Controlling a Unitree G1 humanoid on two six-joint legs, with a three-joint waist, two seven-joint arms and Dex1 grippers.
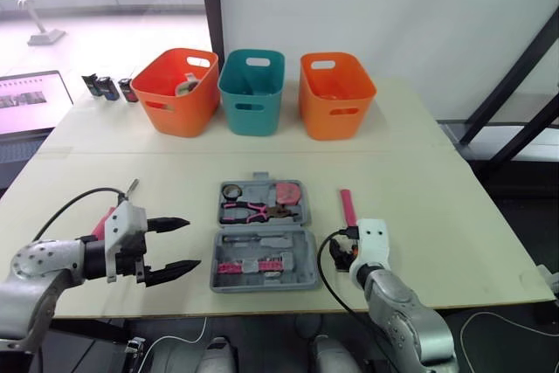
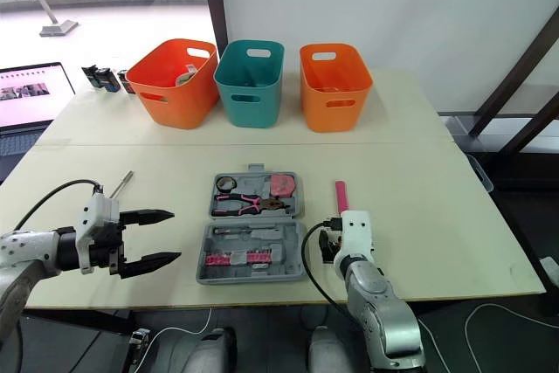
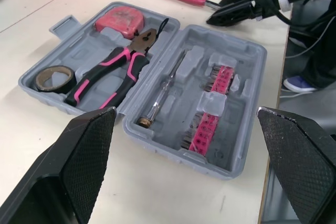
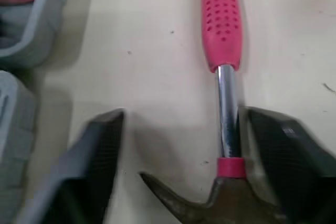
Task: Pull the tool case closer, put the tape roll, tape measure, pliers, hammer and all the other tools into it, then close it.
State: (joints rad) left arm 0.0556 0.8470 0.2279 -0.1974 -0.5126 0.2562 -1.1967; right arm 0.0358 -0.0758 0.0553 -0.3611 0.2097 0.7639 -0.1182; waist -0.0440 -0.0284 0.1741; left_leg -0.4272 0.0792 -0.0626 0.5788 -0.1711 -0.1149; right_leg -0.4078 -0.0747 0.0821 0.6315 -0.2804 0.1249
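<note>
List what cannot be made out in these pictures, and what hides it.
- Hammer head: the right gripper covers it in the eye views; the right wrist view's edge cuts it.
- Contents of the teal basket and right orange basket: eye views, walls hide them.
- Small dark items at the table's far left corner: eye views, too small.
- Thin tool by the left gripper: eye views, gripper hides part.

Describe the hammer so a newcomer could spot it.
On the cream table, find the open grey tool case near the front edge. The hammer lies on the tabletop just right of it. Unlike the pink-handled pliers inside the case, it has a dimpled pink grip and bare steel shaft.
</note>
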